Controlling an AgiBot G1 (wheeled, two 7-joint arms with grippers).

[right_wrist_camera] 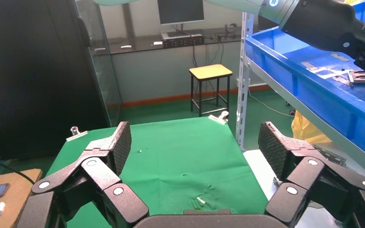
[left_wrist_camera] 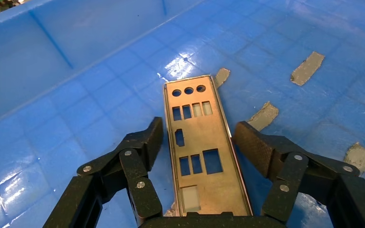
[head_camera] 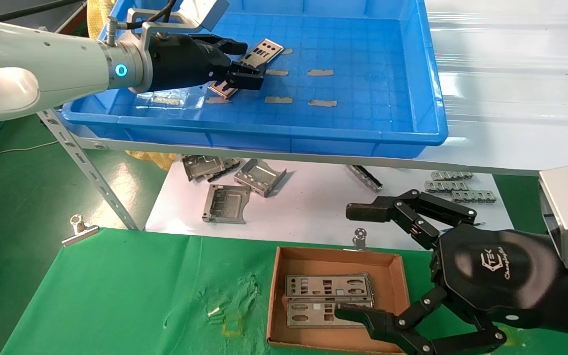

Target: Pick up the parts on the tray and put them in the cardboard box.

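Note:
A silver punched part (head_camera: 264,51) lies flat on the floor of the blue tray (head_camera: 284,133). My left gripper (head_camera: 237,63) is low over its near end. In the left wrist view the part (left_wrist_camera: 204,156) lies between the fingers of the open left gripper (left_wrist_camera: 200,137), with a gap on each side. The same part (head_camera: 222,88) shows partly under that gripper. The cardboard box (head_camera: 397,286) stands on the green cloth and holds at least three parts in two rows. My right gripper (head_camera: 353,261) hovers open and empty by the box's right side, and the right wrist view shows the same gripper (right_wrist_camera: 196,137) wide open.
Grey tape strips (head_camera: 321,72) dot the tray floor. On a white sheet under the shelf lie boxy brackets (head_camera: 225,202) and comb-like strips (head_camera: 451,185). A slanted shelf upright (head_camera: 91,172) and a binder clip (head_camera: 79,229) sit at the cloth's far left.

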